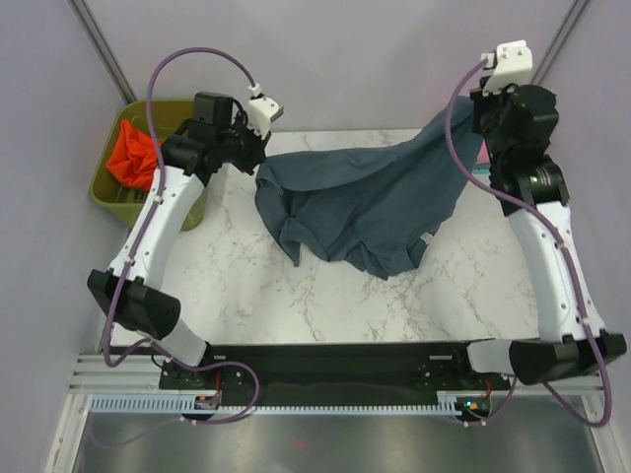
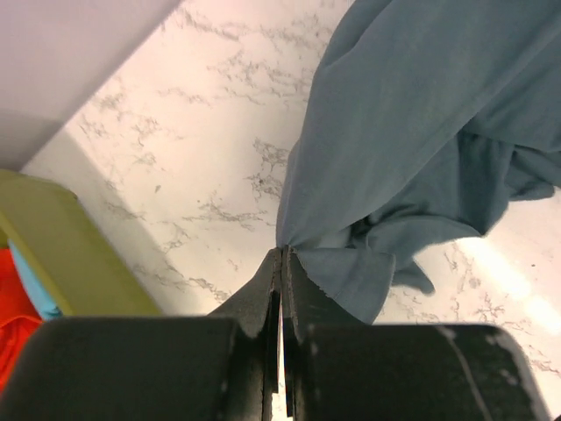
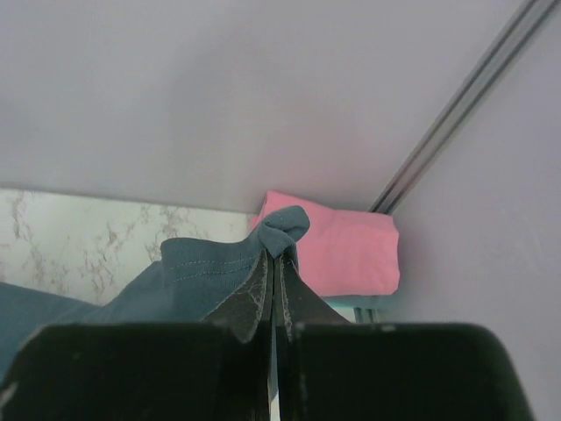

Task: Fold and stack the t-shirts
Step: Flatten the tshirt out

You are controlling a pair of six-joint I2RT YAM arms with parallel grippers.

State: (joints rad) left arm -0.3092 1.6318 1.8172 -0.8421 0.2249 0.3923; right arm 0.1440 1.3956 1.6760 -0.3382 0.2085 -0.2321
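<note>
Hanging between the two arms is the slate blue-grey t-shirt (image 1: 365, 212); it's stretched across the far half of the marble table (image 1: 296, 296), with its right end lifted higher and the lower bulk slumped in folds on the tabletop. One edge is pinched by the left gripper (image 2: 282, 256), fingers pressed tight together on a bunched bit of cloth well above the table near the far-left corner; the opposite edge is nipped by the right gripper (image 3: 276, 254), jaws likewise squeezed on a little knot of fabric with a stitched hem just below it, held up near the far-right corner. Behind that pinch a folded pink t-shirt (image 3: 346, 250) is seen lying in the back-right corner by the wall; a thin strip of teal cloth (image 3: 368, 303) is showing under it. An orange-red t-shirt (image 1: 133, 153) is crumpled inside the olive-green bin (image 1: 108, 197), which is parked on the table's far-left corner; something light blue is also tucked in there, but what it is can't be told.
</note>
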